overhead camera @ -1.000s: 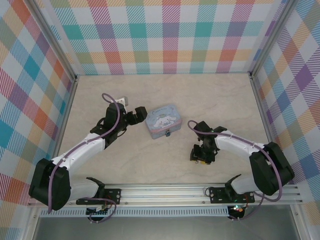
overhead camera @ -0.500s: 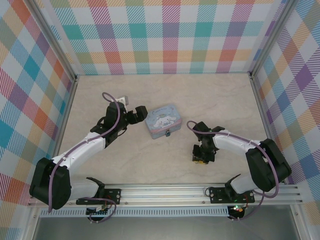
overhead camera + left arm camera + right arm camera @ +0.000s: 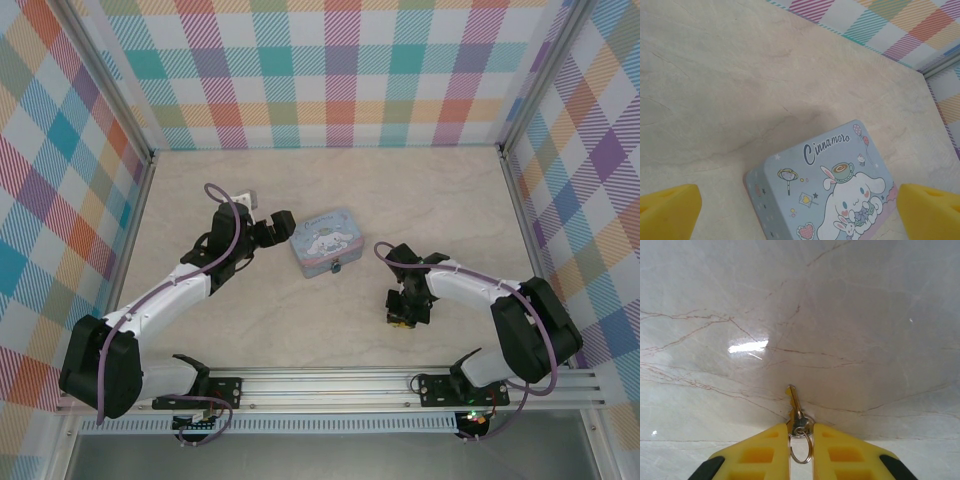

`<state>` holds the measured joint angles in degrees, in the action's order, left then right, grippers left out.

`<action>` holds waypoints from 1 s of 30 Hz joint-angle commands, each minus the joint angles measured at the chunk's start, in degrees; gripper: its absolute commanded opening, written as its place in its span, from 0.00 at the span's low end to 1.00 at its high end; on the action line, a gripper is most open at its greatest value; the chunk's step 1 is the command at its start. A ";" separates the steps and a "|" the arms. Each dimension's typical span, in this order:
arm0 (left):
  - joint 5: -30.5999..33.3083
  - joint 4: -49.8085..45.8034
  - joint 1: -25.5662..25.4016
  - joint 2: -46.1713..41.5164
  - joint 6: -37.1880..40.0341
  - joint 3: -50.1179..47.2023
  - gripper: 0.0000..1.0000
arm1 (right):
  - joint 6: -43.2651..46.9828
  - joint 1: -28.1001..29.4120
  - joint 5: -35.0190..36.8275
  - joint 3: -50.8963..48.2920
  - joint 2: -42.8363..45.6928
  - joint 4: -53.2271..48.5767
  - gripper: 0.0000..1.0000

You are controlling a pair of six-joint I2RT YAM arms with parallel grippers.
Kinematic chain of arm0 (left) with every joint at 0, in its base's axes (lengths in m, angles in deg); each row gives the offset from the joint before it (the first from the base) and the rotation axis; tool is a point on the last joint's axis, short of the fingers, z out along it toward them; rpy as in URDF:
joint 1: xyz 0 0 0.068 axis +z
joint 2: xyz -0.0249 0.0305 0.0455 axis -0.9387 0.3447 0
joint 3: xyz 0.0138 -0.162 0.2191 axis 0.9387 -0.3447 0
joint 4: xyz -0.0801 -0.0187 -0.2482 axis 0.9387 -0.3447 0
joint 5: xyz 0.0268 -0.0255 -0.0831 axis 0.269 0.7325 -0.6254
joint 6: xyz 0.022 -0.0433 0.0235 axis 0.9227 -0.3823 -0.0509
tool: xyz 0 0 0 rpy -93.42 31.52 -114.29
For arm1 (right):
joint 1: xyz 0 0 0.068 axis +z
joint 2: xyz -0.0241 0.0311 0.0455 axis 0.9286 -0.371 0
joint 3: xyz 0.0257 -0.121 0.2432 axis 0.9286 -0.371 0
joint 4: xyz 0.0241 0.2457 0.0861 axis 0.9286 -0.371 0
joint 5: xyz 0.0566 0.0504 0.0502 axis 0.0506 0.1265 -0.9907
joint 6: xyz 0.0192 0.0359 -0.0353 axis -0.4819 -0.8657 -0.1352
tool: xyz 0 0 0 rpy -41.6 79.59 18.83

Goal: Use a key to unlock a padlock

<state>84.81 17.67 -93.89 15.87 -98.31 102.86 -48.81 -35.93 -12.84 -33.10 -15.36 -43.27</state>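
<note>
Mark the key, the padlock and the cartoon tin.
key (image 3: 794, 404), right wrist view, on its blade.
padlock (image 3: 338, 267), top view, on its body at the tin's near side.
cartoon tin (image 3: 826, 197), left wrist view, on its printed lid.

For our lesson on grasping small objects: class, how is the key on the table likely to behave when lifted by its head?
The key looks like thin, flat metal, so it is probably stiff and light. Pinched only at its head by the right hand, it may pivot. Its loose ring will likely dangle and swing.
</note>
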 commanded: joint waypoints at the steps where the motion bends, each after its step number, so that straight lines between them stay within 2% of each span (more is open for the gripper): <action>1: -0.39 -0.47 0.85 -0.05 1.08 1.79 1.00 | -0.48 0.31 -0.17 -2.33 -1.17 -0.32 0.13; 11: -0.04 -1.00 0.85 -0.58 1.31 1.98 1.00 | -0.08 0.31 1.59 -1.53 1.61 -1.53 0.00; 20: -1.42 -2.23 0.85 -2.39 -0.57 1.63 1.00 | -1.05 0.32 -0.01 0.25 5.62 0.80 0.00; 26: -7.31 1.11 0.85 -1.80 -10.78 0.38 1.00 | -2.74 0.32 -0.89 3.06 9.08 4.44 0.00; 30: -12.60 6.98 0.77 0.26 -22.08 -0.77 0.98 | -4.96 0.39 -1.75 5.13 11.11 9.11 0.00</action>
<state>77.75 18.69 -93.65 15.01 -110.55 102.84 -51.24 -35.93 -13.26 -30.66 -5.94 -38.42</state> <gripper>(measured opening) 0.988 0.052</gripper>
